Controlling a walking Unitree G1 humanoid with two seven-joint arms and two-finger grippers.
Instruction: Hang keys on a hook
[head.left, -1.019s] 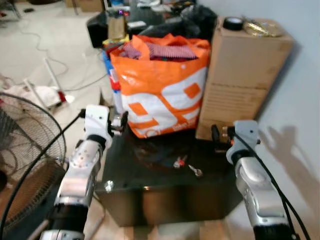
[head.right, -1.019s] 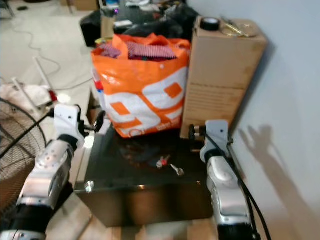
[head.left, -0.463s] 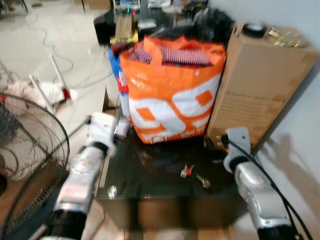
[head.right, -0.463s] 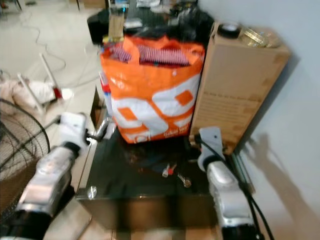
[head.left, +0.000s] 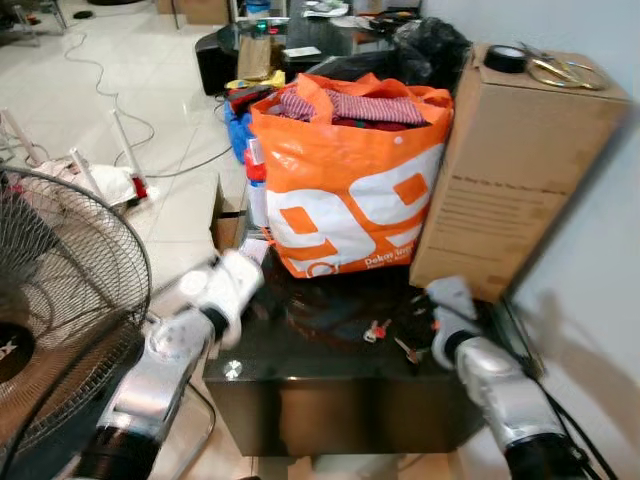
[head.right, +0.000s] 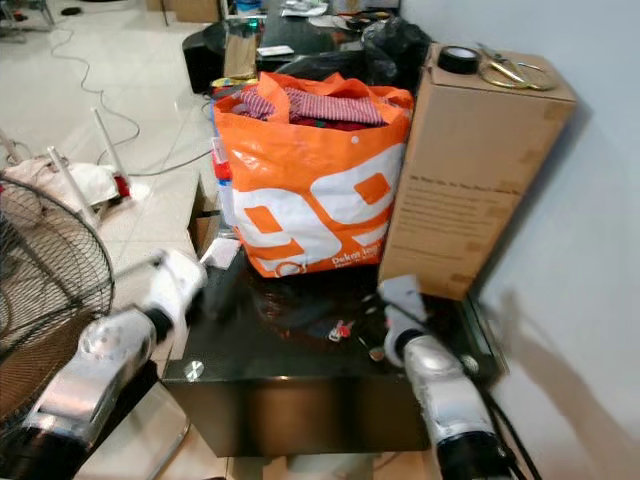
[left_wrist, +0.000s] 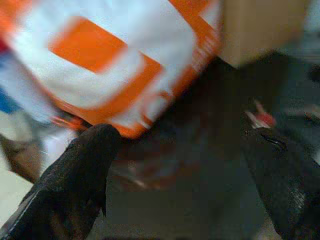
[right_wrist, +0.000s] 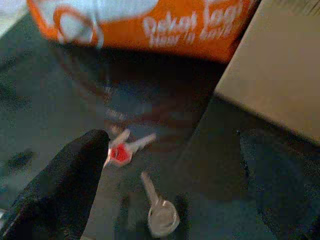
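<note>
Three keys lie on one dark counter (head.right: 300, 370): a red-headed key (right_wrist: 125, 149) and two plain silver keys (right_wrist: 159, 212) just beside it. Behind the keys stand one orange and white bag (head.right: 310, 190) and one cardboard box (head.right: 470, 170). One floor fan (head.left: 60, 310) stands beside the counter.

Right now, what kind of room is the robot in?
Probably a lived-in room of a home, used partly for storage. A black wire floor fan stands on the pale tiled floor, and an orange-and-white shopping bag stuffed with cloth sits on a glossy black table beside a tall brown cardboard box.
</note>
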